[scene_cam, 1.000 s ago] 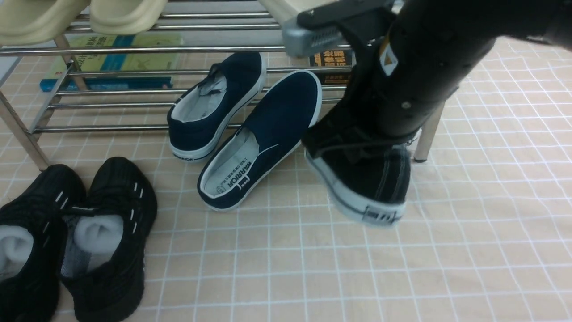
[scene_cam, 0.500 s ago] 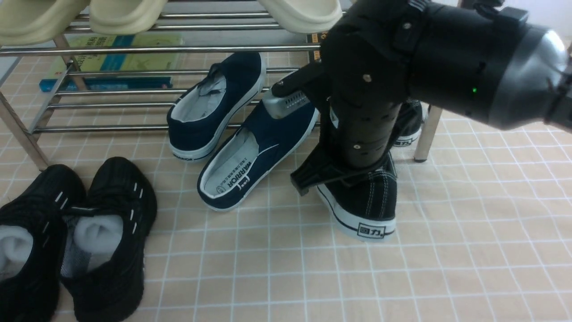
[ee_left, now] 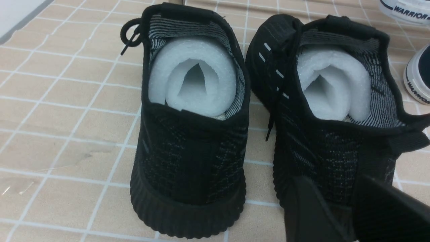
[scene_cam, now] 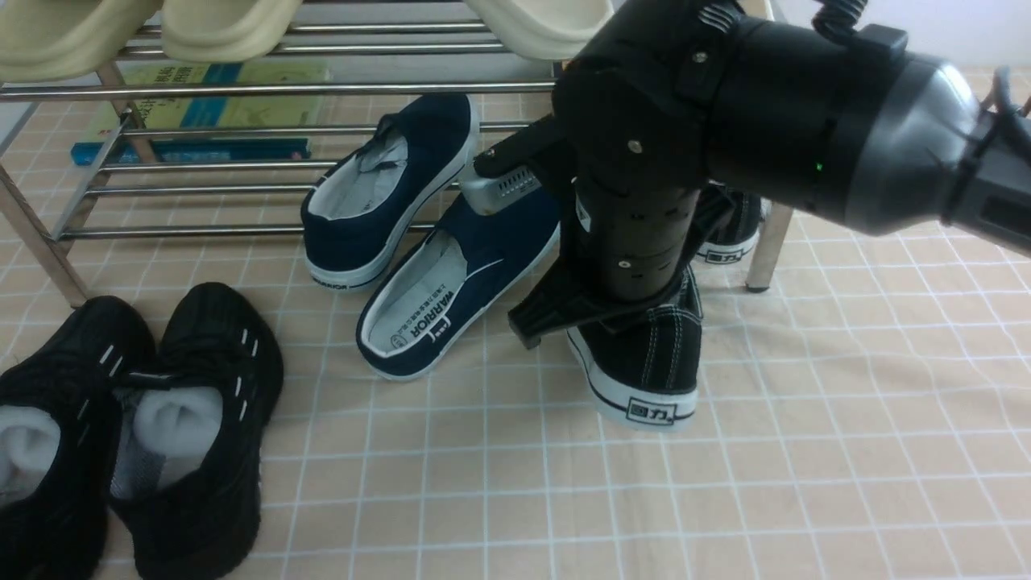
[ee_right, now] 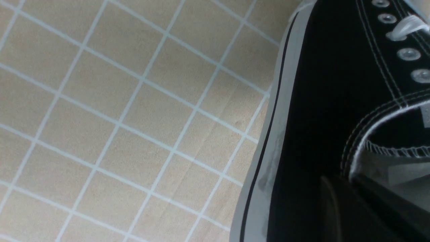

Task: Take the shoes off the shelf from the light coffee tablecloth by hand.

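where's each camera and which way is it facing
front view: between the arms, facing the shelf; right end effector grips the canvas sneaker.
left wrist view: behind the knit sneakers' heels; left end effector shows.
right wrist view: along that sneaker's side, over the tablecloth; two fingers show.
shared with front: knit sneakers, canvas sneaker.

A black canvas shoe (ee_right: 319, 111) filled one side of the view. Its white sole (ee_right: 268, 161) carried a thin black stripe, and beyond the sole spread the gridded tablecloth (ee_right: 134, 127). Metal eyelets (ee_right: 408, 53) and a white lace (ee_right: 403, 27) ran along the shoe's lacing. White stitching edged its collar (ee_right: 379, 121). A dark gripper finger (ee_right: 336, 215) pressed the shoe's outer side just beside the collar.
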Tool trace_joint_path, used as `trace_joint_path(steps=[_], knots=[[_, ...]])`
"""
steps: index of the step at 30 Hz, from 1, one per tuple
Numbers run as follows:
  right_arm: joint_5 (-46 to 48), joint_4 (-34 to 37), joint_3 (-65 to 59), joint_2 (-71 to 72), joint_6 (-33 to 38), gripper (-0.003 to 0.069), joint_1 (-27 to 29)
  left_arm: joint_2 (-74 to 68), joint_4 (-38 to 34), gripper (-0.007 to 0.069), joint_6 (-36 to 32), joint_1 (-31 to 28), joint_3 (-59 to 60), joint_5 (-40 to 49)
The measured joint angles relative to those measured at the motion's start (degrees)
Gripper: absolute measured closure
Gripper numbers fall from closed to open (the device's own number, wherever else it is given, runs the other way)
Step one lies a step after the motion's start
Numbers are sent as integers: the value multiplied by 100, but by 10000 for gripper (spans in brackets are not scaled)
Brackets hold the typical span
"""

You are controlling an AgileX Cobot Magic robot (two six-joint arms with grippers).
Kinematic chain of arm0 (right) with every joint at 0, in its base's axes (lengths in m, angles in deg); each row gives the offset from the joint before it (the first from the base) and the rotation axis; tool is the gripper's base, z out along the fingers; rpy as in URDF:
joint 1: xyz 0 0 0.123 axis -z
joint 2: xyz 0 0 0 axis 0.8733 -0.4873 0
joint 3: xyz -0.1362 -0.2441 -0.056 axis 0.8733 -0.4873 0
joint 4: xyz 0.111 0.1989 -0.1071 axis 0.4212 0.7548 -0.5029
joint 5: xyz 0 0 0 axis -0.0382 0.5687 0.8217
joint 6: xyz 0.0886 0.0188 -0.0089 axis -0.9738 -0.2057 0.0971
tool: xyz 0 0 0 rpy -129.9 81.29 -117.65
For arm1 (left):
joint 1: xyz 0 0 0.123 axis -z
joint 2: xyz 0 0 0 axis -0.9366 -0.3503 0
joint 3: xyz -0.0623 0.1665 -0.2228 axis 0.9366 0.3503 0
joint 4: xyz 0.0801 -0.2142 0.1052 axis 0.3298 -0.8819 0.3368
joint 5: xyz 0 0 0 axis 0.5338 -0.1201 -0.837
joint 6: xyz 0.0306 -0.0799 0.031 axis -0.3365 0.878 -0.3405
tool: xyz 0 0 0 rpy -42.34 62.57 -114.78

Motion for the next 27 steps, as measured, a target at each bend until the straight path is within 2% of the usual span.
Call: trace_joint_path(steps=[9,16,19,24,27], knots=[[-73,-313,138,-112,0,635,7,0,0,382,0,0,0,0],[-112,41,140,-523,-178,623,1,0,0,382,0,0,0,0],[-100,234,146,-699,-321,587,1,0,0,382,0,0,0,0],[-108,585,201,-797,-296,410,12,0,0,382,0,0,0,0],[-102,634,426,-792,-51,348,74,0,0,382,0,0,0,0]])
